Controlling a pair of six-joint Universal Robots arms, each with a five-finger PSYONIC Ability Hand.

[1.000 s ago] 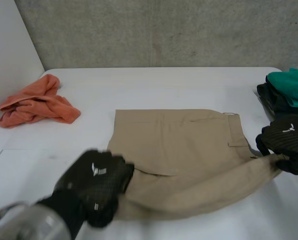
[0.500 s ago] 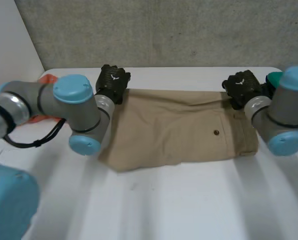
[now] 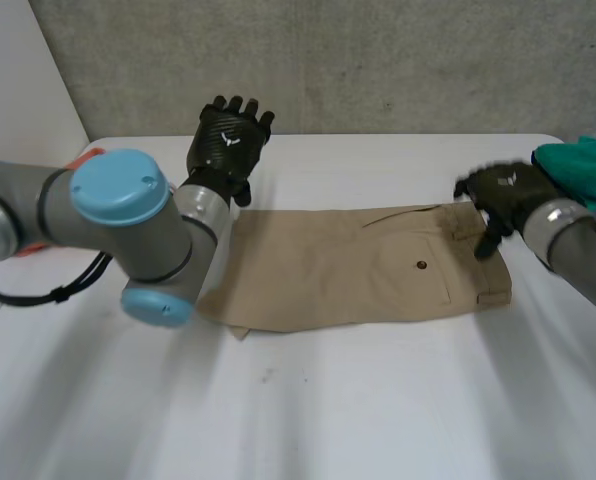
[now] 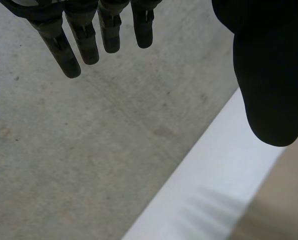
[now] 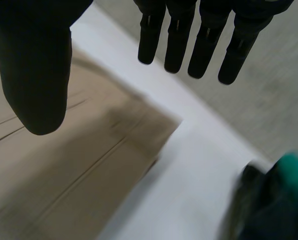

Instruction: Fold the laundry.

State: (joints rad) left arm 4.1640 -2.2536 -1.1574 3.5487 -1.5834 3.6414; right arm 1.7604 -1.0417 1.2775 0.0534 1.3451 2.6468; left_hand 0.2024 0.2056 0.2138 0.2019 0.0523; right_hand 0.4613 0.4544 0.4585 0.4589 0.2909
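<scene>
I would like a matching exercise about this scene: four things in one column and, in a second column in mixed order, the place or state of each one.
Things:
1. beige shorts
2. green cloth
3. orange cloth
4. left hand

Places or states:
A. open, fingers straight, holding nothing
B. at the right edge of the table
C. folded flat, in the middle of the table
D. at the table's left side, mostly behind the left arm

Pairs: 1-C, 2-B, 3-D, 4-A
</scene>
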